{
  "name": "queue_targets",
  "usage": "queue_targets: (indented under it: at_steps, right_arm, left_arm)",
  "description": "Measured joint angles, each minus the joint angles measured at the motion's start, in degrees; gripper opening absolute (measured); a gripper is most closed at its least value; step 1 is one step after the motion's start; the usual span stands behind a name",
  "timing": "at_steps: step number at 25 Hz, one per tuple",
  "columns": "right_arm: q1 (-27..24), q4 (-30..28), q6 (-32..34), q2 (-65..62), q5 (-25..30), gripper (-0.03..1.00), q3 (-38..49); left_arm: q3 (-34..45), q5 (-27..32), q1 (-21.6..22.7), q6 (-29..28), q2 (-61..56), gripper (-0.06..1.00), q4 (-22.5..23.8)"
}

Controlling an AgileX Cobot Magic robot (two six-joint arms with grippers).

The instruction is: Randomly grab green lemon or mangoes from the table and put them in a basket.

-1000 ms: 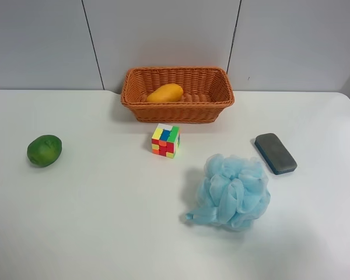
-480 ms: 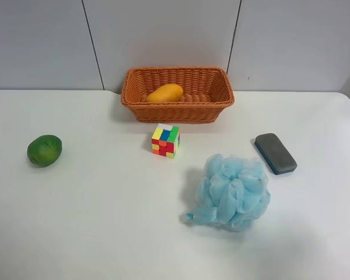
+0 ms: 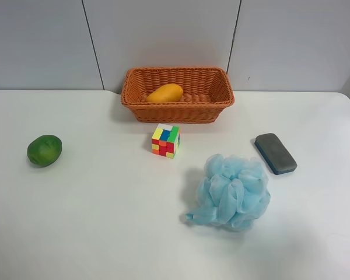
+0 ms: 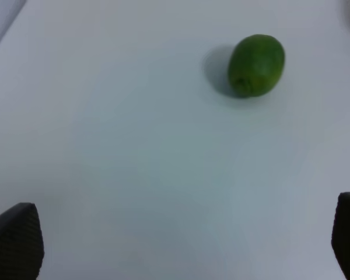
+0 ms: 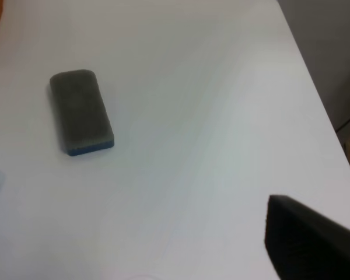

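Observation:
The green lemon (image 3: 44, 150) lies on the white table (image 3: 105, 221) at the exterior high view's left. It also shows in the left wrist view (image 4: 256, 65), well ahead of my left gripper (image 4: 181, 248), which is open and empty with its fingertips (image 4: 14, 239) far apart. The mango (image 3: 165, 93) lies inside the wicker basket (image 3: 177, 112) at the table's back. Of my right gripper only one of the fingers (image 5: 306, 239) shows, off to one side with nothing between the jaws. No arm shows in the exterior high view.
A coloured puzzle cube (image 3: 165, 140) stands in front of the basket. A blue mesh bath sponge (image 3: 231, 191) and a dark grey eraser block (image 3: 275, 153) lie to the right. The eraser also shows in the right wrist view (image 5: 80, 111), well in from the table edge (image 5: 315, 93).

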Motion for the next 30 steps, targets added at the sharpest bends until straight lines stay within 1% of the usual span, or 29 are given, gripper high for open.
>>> queue_targets:
  at_steps: [2, 4, 7, 30]
  right_arm:
    - [0.0, 0.0, 0.0, 0.0, 0.0, 0.99, 0.0]
    - [0.0, 0.0, 0.0, 0.0, 0.0, 0.99, 0.0]
    - [0.0, 0.0, 0.0, 0.0, 0.0, 0.99, 0.0]
    - [0.0, 0.0, 0.0, 0.0, 0.0, 0.99, 0.0]
  left_arm:
    - [0.4, -1.6, 0.4, 1.9, 0.0, 0.99, -0.2]
    - [1.4, -4.5, 0.4, 3.3, 0.0, 0.99, -0.6]
    - [2.4, -6.0, 0.4, 4.9, 0.0, 0.99, -1.7]
    - [2.4, -6.2, 0.4, 5.9, 0.0, 0.99, -2.2]
